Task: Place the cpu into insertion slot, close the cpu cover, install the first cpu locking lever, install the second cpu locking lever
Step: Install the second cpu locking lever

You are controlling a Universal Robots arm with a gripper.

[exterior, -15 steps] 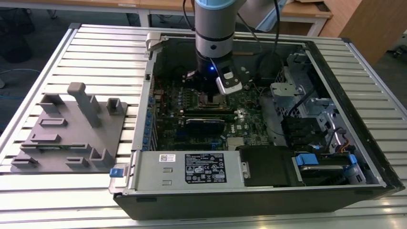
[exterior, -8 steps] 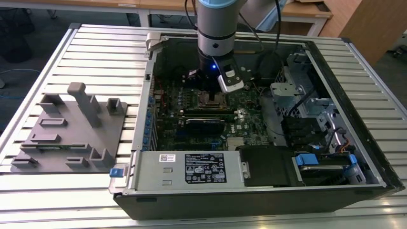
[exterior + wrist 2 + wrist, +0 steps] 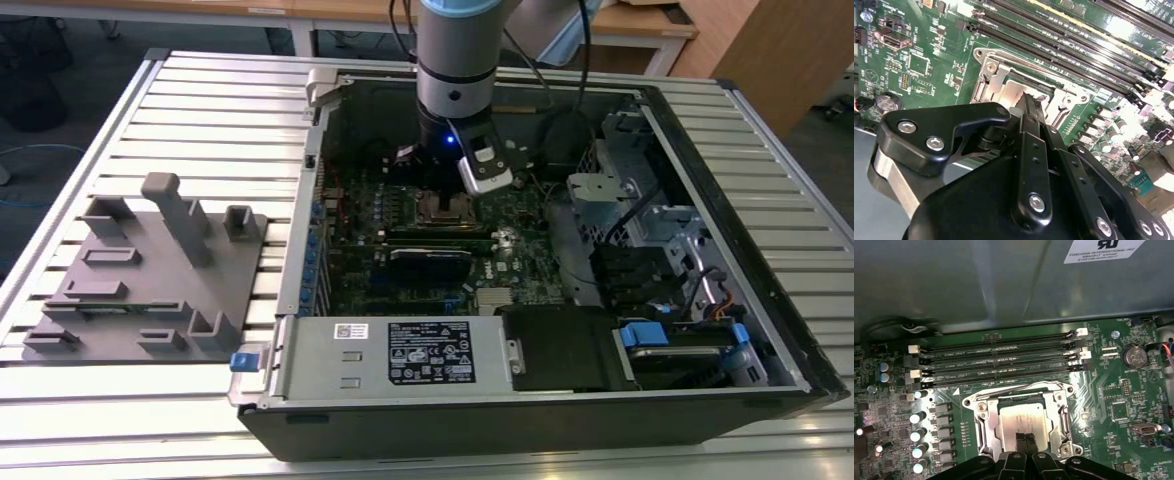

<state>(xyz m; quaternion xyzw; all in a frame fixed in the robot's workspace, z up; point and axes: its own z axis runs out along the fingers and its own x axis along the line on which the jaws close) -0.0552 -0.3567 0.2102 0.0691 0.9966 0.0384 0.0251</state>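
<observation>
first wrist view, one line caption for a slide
Pincer poised over the cpu seated in the insertion slot, cpu cover down around it.

Even overhead light; glare on memory slots (image 3: 1134,30); case interior dim, shadowed.

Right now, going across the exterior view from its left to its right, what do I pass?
Grey fixture block → blue clip → cpu under the claw → silver drive cage → blue latch.
</observation>
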